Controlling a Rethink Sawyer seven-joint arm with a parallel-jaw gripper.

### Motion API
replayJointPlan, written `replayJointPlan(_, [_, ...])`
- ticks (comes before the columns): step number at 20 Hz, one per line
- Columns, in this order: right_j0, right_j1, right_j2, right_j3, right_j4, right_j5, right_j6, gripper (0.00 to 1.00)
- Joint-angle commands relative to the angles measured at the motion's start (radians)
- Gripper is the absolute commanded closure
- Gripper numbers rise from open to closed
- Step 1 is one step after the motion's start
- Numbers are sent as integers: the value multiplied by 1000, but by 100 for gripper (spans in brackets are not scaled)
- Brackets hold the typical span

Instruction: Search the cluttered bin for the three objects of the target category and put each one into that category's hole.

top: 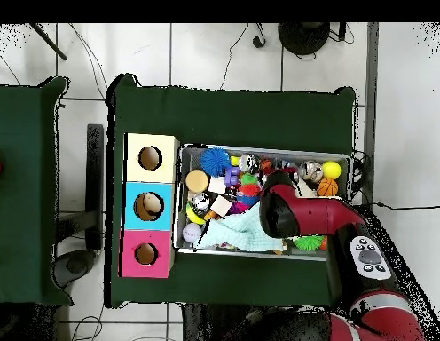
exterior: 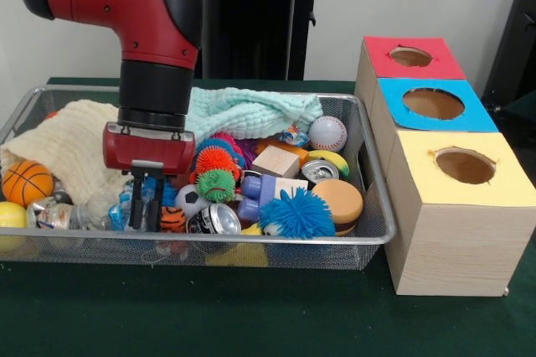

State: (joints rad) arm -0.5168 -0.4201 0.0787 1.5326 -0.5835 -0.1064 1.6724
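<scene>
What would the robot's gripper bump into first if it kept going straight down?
The gripper points down at a slant into the wire bin. It would probably meet the clear plastic bottle clutter beside the small tiger-striped ball first, though depth is hard to judge.

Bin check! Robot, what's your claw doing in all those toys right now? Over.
Gripper down in wire bin, jaws nearly closed, nothing visibly held. Three box holes look empty. Clutter packed round: tiger-striped ball, soda can, green spiky ball.

1. Pretty even indoor light on my side, nothing dim.
2. Soft shadow under the wire bin (exterior: 368, 235) on the green cloth.
3. Little glare spots on the cans (exterior: 219, 219).
4. Overhead view is flatter, white floor (top: 223, 49) looks bright.
</scene>
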Motion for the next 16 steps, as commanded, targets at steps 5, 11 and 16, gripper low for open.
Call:
replayJointPlan(5, [-1,17,35,-13,-8,145,49,100])
replayJointPlan(11, [7,-23,33,3,-2,160,50,100])
replayJointPlan(16, [38,-117,16,52,28,201,70,100])
